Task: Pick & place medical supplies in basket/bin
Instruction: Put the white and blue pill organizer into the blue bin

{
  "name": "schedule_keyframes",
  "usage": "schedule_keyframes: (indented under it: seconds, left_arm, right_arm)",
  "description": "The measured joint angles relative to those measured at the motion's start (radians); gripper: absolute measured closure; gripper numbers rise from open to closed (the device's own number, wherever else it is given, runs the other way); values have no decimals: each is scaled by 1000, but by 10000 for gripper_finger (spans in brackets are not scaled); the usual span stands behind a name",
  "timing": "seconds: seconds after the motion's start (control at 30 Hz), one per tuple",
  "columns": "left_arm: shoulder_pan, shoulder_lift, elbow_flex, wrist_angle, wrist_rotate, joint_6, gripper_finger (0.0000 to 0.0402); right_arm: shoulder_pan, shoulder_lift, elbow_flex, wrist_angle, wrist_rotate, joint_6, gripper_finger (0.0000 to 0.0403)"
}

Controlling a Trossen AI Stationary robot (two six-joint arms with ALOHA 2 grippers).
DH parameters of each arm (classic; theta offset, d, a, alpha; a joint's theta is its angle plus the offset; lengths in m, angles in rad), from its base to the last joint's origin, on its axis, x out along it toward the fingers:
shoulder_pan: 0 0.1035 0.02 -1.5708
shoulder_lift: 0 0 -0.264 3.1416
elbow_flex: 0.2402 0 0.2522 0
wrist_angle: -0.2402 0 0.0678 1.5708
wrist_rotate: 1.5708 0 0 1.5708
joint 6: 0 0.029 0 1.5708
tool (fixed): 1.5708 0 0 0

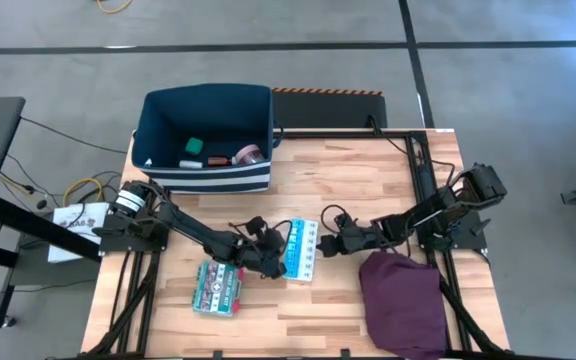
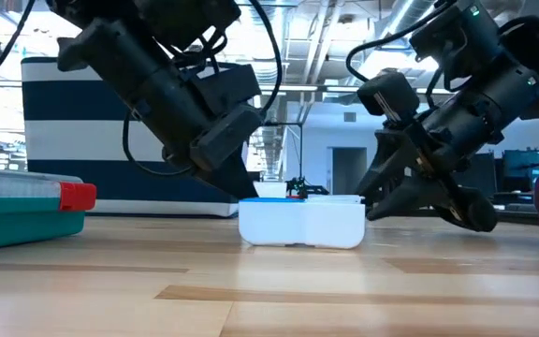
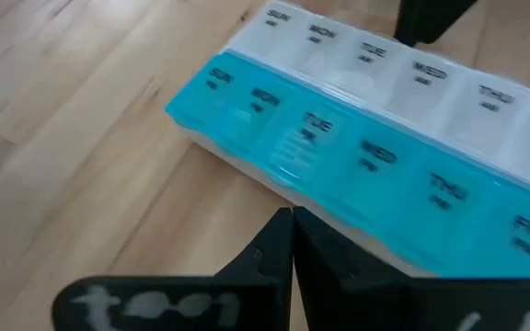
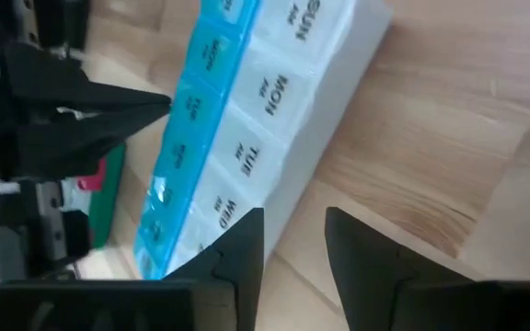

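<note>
Navy bin (image 1: pixel 208 180) at table's far edge holds green roll (image 1: pixel 194 146), pink cup (image 1: pixel 251 155), small bottle (image 1: pixel 215 160). Pill organizer (image 1: pixel 302 250) flat mid-table, long axis front-to-back, between both grippers. Left gripper (image 1: pixel 274 246) fingers pressed together, tips at its edge. Right gripper (image 1: pixel 328 243) fingers spread slightly, just beside opposite edge.
</note>
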Motion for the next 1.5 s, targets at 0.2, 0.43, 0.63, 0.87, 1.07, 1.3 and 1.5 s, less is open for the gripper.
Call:
schedule_keyframes:
  seconds: [0.2, 0.43, 0.63, 0.87, 1.07, 1.3, 1.5]
  left_arm:
    - [1, 0, 0, 0, 12, 9, 401]
    - [4, 0, 0, 12, 12, 17, 401]
    - [6, 0, 0, 29, 3, 29, 401]
    - [-1, 0, 0, 91, -11, 61, 401]
    - [-1, 0, 0, 89, 15, 50, 401]
    - [-2, 71, 4, 193, 5, 4, 402]
    - [0, 134, 7, 273, 27, 1, 402]
  right_arm:
    - [-9, 0, 0, 6, -43, -21, 252]
    - [-25, 0, 0, 12, -28, 4, 196]
    - [-36, 0, 0, 11, -20, 11, 175]
    - [-41, 0, 0, 49, -20, 6, 179]
    - [-51, 0, 0, 52, -17, 5, 179]
    - [-47, 1, 0, 34, 44, 57, 187]
    - [-32, 0, 2, -57, 44, 109, 196]
